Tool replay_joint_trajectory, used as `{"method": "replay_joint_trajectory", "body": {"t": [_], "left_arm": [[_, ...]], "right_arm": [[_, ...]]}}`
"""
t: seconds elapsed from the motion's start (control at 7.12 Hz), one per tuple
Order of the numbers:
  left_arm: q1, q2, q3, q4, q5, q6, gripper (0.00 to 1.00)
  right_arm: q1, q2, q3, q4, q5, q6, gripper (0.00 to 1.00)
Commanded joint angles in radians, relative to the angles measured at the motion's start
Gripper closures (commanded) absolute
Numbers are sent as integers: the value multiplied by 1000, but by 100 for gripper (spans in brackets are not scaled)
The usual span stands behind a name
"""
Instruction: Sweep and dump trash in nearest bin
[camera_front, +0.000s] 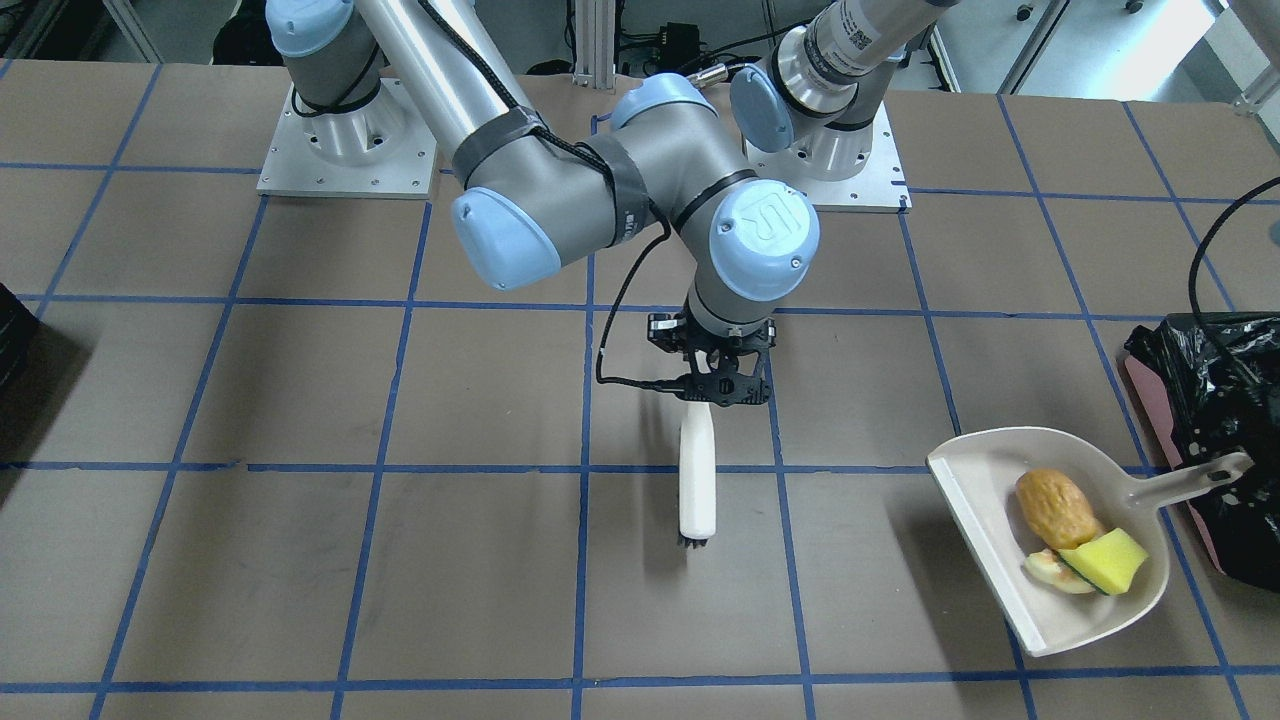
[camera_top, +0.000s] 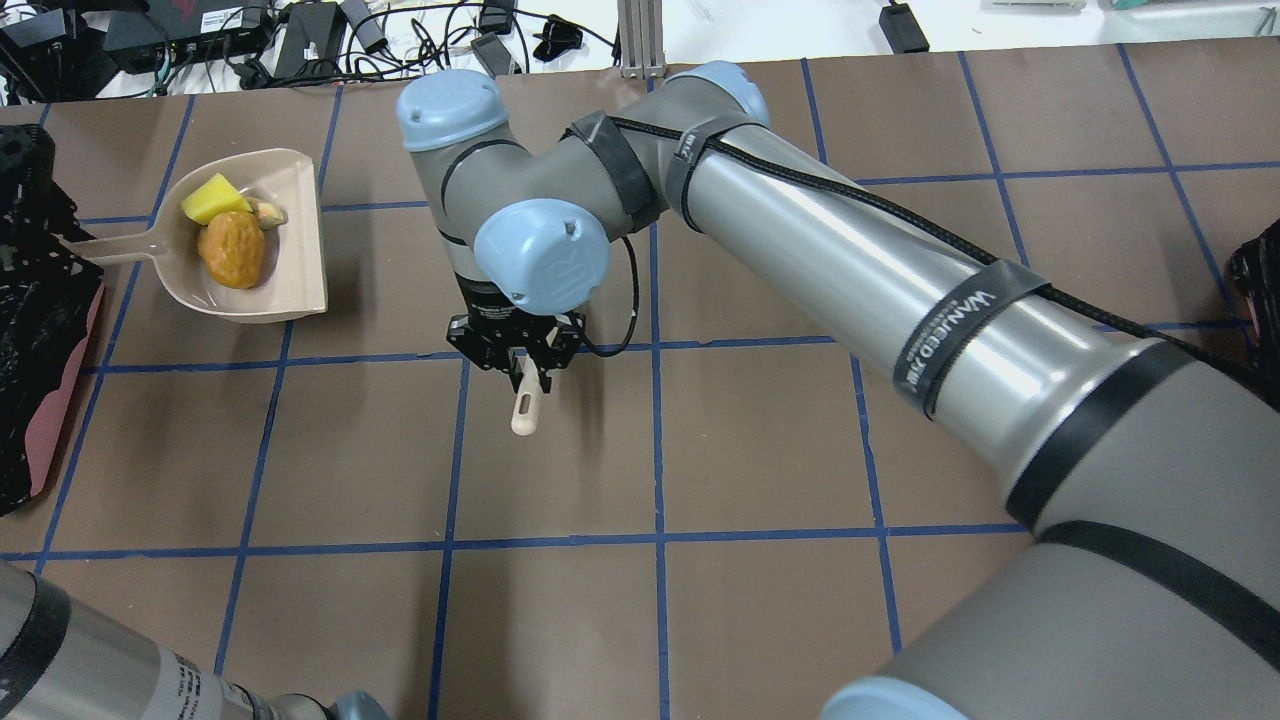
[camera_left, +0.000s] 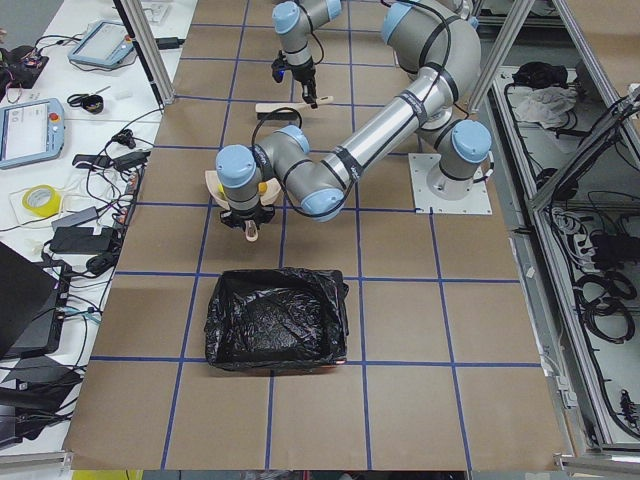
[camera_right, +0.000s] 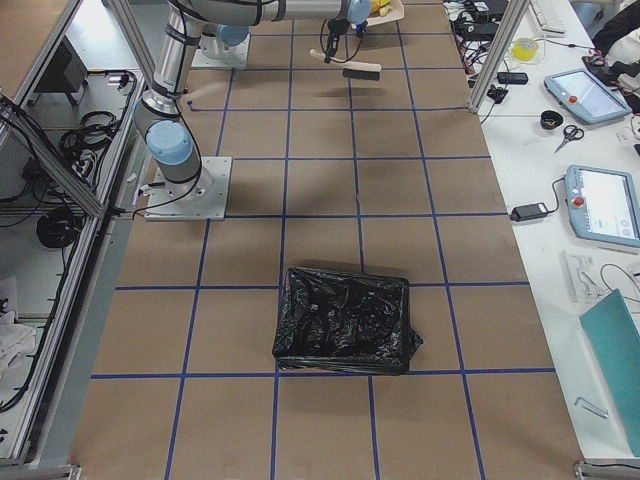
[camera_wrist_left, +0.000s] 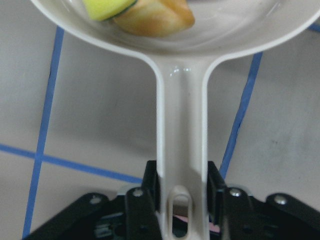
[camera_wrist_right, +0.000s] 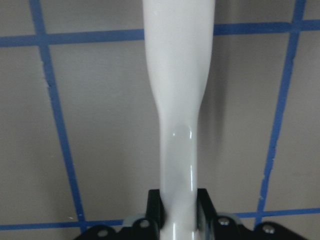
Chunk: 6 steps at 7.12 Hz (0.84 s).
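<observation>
A: What did each gripper hold?
B: The right gripper (camera_front: 712, 398) clamped the brush (camera_front: 697, 480); the left gripper (camera_wrist_left: 182, 185) clamped the dustpan (camera_front: 985, 490) handle.
A: Where was the trash (camera_front: 1060, 505)?
B: It lay inside the dustpan; the bin (camera_front: 1215, 400) stood just beside, at the robot's left.

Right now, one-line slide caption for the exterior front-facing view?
The right end effector grips the white brush mid-table; the dustpan, loaded with the trash, is beside the black-lined bin.
</observation>
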Motion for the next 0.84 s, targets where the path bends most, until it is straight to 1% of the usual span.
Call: {"method": "replay_joint_trajectory", "body": {"t": [0.0,0.14,0.42,0.56,0.7], "left_arm": [[115,15,84,-62,34,-21,100],[163,9,133,-73,35,-21,100],[287,-14,235,-125,58,3,100],[330,-23,268,-124,85,11,100],[372,-32,279,-118,84,11,100]], "right_arm": [[-11,-155,224,-86,-48,-33,100],[-10,-224,296,-91,-65,-33,100],[-1,-309,427,-162,-76,-25,100],[5,-352,511,-227,-76,-15,100],[9,-382,602,-312,-74,-4,100]]}}
